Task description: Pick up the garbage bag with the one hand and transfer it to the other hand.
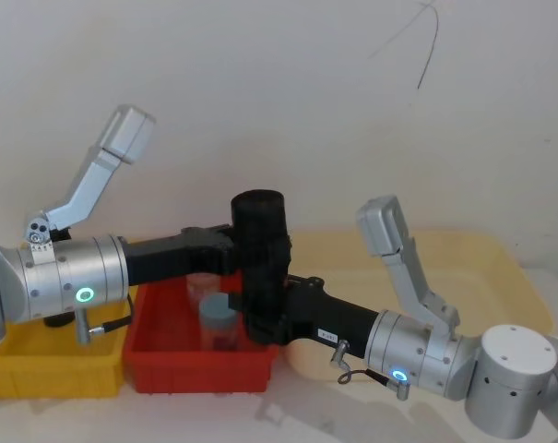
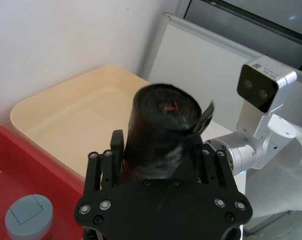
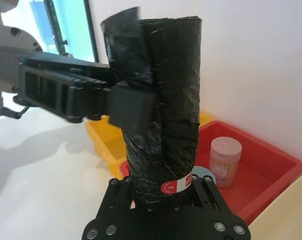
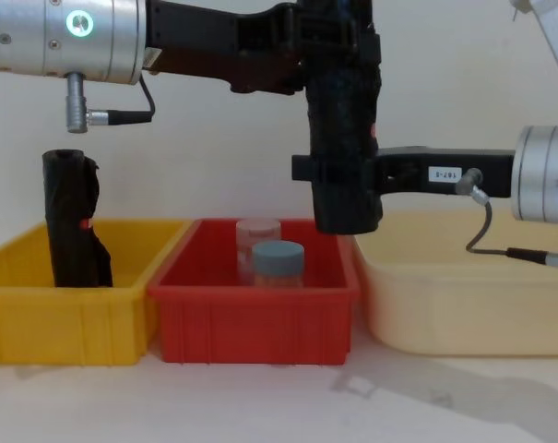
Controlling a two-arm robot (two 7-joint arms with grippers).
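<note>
Garbage bag is held upright in the air above the red bin, clamped low by the right gripper, with the left gripper opening around it higher up. The right grip should be confirmed firm before the left is drawn away, or the roll could drop. Two jars are seen in the red bin, a looser black roll in the yellow bin, and nothing in the cream tub.

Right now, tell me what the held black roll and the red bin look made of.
The garbage bag looks like thin black plastic film: crinkled, glossy wrapped layers with a loose flap edge. The red bin seems rigid moulded plastic: smooth, slightly shiny walls and a rolled rim.
</note>
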